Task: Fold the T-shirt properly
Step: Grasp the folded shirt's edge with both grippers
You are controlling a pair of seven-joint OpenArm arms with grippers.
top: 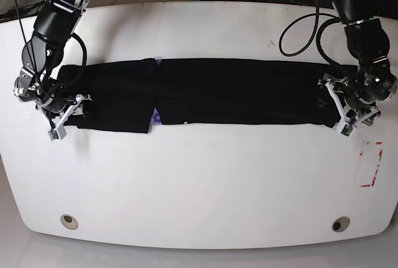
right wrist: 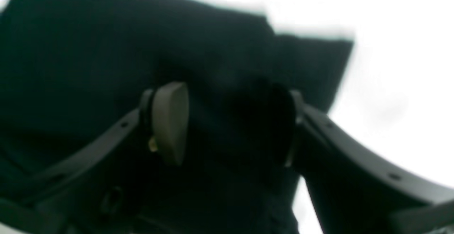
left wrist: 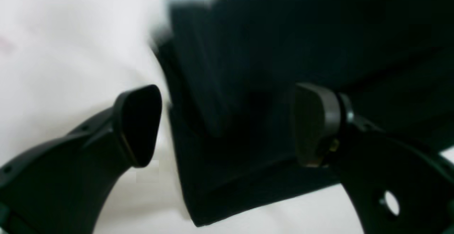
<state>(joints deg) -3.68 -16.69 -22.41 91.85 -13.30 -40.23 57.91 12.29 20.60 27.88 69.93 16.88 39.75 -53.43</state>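
Note:
The black T-shirt [top: 236, 91] lies as one long folded band across the white table [top: 199, 181], with a small purple-blue mark [top: 155, 117] showing at a fold left of the middle. My left gripper [top: 341, 109] is at the band's right end. In the left wrist view it [left wrist: 227, 126] stands open, its fingers either side of the T-shirt's [left wrist: 283, 32] end corner. My right gripper [top: 69, 109] is at the band's left end. In the right wrist view it [right wrist: 227, 124] is open over the T-shirt [right wrist: 106, 42]. Both wrist views are blurred.
A red rectangular outline [top: 371, 163] is marked on the table at the right. Two round holes [top: 69, 221] [top: 339, 224] sit near the front edge. Cables [top: 298, 28] loop down at the back right, and the table edge curves at both sides.

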